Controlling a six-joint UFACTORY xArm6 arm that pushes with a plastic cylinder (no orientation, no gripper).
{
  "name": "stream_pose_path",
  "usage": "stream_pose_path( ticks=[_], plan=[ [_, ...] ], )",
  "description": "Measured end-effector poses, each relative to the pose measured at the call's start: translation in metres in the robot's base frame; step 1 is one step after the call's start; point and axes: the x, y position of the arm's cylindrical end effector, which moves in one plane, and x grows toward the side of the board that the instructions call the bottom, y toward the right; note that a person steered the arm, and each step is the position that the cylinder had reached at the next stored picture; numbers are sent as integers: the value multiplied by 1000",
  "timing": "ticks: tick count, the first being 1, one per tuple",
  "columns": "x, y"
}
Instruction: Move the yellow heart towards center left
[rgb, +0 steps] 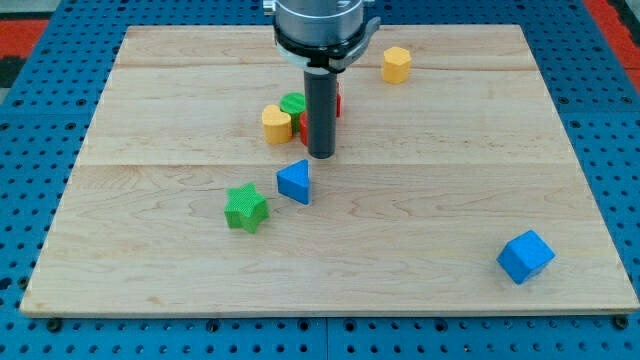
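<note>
The yellow heart (276, 124) sits just above the middle of the wooden board (150, 220), touching a green round block (293, 103) on its upper right. My tip (320, 154) is just to the right of the yellow heart and slightly lower, close to it. A red block (336, 101) is mostly hidden behind the rod.
A blue triangular block (295, 181) lies just below my tip. A green star (245, 207) lies lower left of it. A yellow hexagon (396, 64) is near the top. A blue cube (525, 256) is at the lower right.
</note>
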Motion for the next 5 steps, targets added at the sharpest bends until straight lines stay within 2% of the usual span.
stream_pose_path(
  ticks=[1,2,3,5],
  plan=[
    [12,-68],
    [3,-130],
    [-40,-129],
    [-61,-36]
  ],
)
